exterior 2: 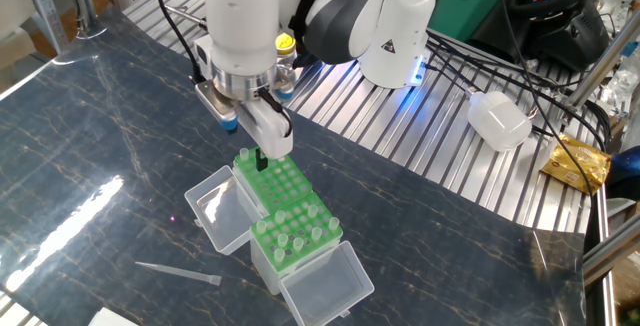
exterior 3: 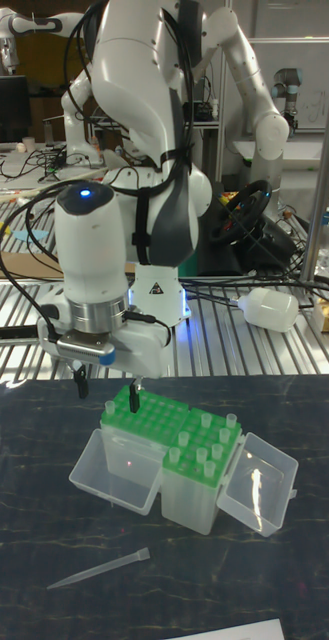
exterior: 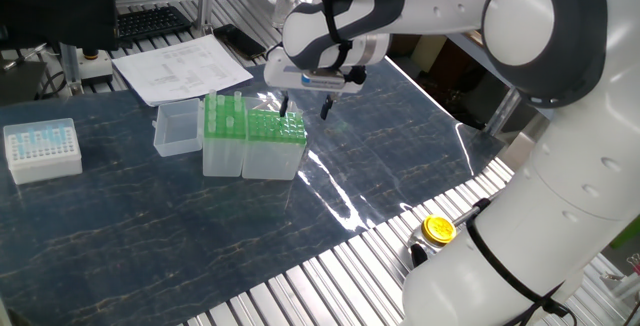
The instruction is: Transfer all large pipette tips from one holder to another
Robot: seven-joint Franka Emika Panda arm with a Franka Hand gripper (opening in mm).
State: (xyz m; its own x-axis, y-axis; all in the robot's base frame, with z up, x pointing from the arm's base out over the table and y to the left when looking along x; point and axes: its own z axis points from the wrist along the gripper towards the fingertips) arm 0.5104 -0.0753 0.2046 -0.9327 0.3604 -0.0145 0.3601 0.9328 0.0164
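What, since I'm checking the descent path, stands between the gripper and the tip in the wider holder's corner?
Nothing visible does. The gripper hangs open above the wider holder, and the tip standing in its corner has only air over it.
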